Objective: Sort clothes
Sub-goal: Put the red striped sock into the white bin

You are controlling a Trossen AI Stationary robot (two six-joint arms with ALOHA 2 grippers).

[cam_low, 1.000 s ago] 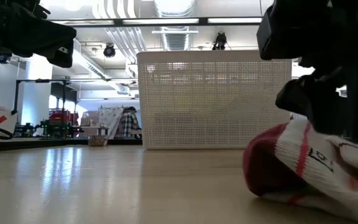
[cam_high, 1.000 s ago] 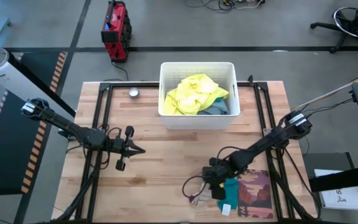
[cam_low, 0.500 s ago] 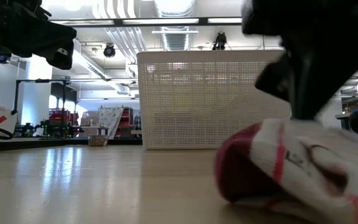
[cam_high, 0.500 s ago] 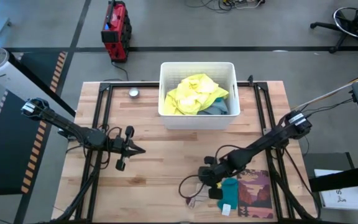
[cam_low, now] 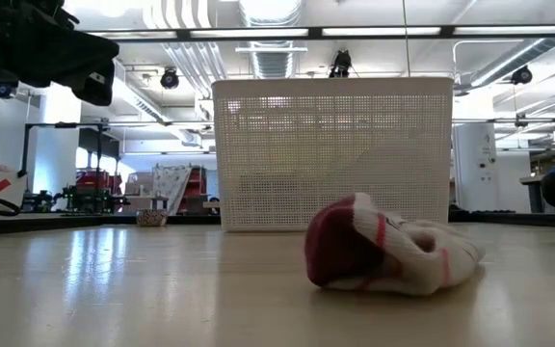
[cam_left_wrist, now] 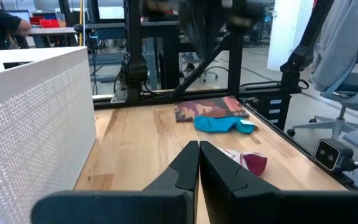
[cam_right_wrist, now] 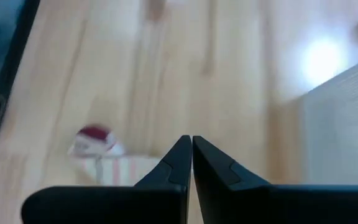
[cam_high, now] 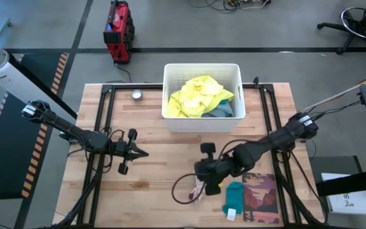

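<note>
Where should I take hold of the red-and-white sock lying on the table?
Probably pinch the white middle of the sock from straight above: it lies crumpled and low on the table, with a raised fold there. The right hand is nearest.

Bright overhead strip lighting; glare patch on wooden table; right wrist view motion-blurred; low view sharp, soft shadows under sock.

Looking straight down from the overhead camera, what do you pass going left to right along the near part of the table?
Left gripper, shut → red-and-white sock → right gripper → teal sock → reddish-brown printed mat.
</note>
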